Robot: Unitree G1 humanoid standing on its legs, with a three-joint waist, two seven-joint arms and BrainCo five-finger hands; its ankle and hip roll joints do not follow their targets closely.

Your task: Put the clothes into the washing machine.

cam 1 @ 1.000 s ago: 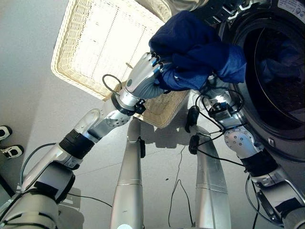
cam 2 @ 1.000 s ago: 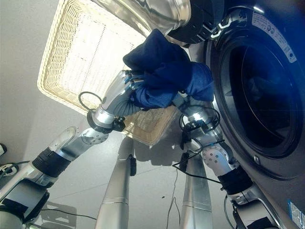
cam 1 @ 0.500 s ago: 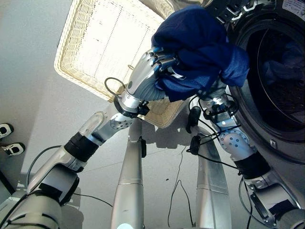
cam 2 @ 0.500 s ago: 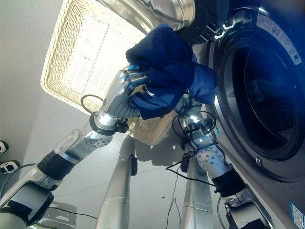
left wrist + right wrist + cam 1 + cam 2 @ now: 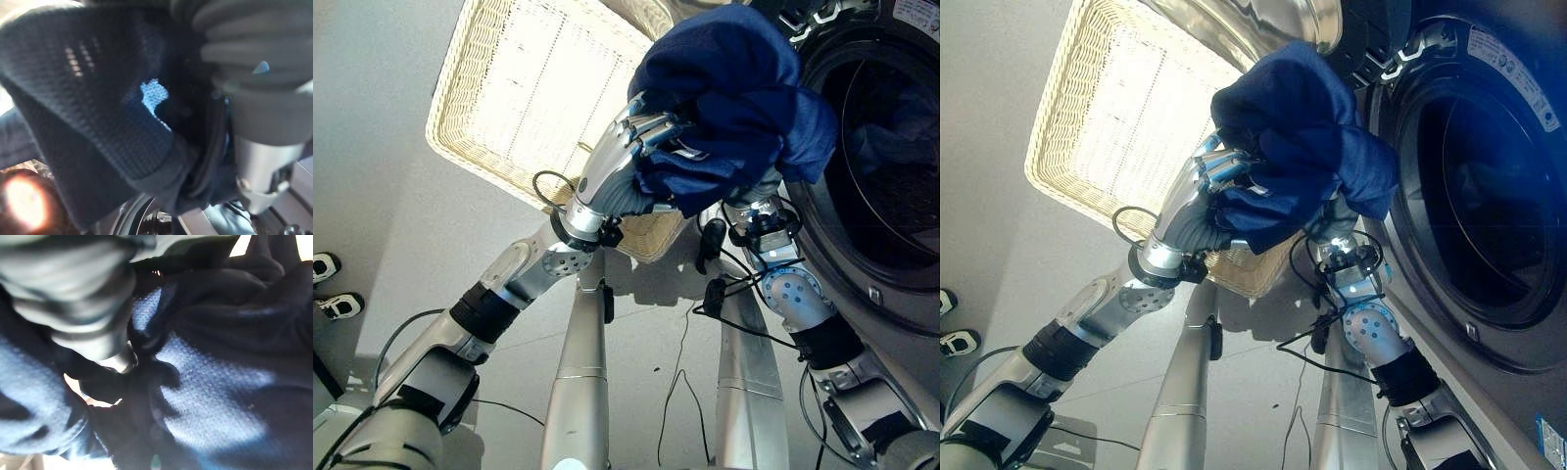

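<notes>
Bundled dark blue knit garment (image 5: 729, 98) held aloft by the right hand, just beside the round dark opening of the front-loading washing machine (image 5: 886, 166). Left hand (image 5: 636, 147): fingers spread open against the cloth, letting go on the basket side. Right hand (image 5: 759, 191) buried under the bundle; cannot tell its finger state. Versus a second ago, the bundle has barely moved toward the drum (not yet inside). Pale woven wicker basket (image 5: 480, 108) sits behind. Judgement: carry nearly done; insertion remains.
</notes>
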